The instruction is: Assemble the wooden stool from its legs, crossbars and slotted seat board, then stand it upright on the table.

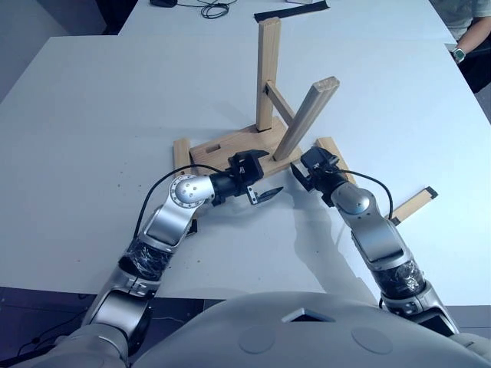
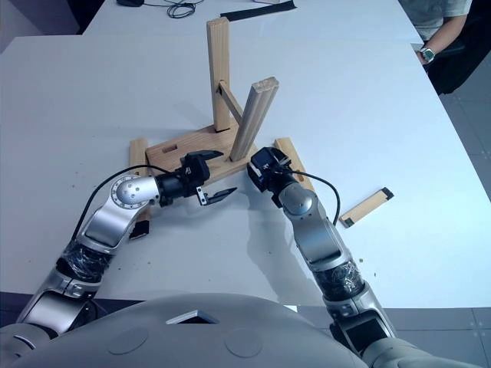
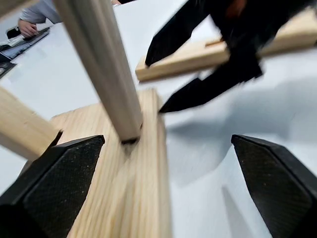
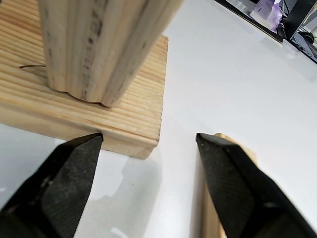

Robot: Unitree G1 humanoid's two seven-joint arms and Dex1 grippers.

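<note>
Two pale wood legs rise from the slotted seat board [image 1: 230,146], which lies flat on the white table [image 1: 92,115] at mid-frame. The rear leg [image 1: 268,69] is upright and the front leg [image 1: 305,119] tilts to the right, w/ a thin crossbar [image 1: 281,100] slanting btw them. The board is light wood w/ straight grain and square edges. The front leg's foot sits near its right corner.

Loose square bars lie flat nearby: left bar [image 1: 181,155] just beside the board's left end, right bar [image 1: 335,157] along its right end, and a dark-tipped bar [image 1: 413,205] well apart at right. A black strip [image 1: 291,11] & cables [image 1: 215,9] lie at the top edge.

The left gripper [image 1: 261,175] hovers at the board's near edge, its black pointed fingers spread wide w/ nothing btw them. Its forearm comes in from lower left, elbow bent. The right gripper [image 1: 309,173] sits just right of the tilted leg's foot, jaws apart & empty, arm reaching up from lower right.
</note>
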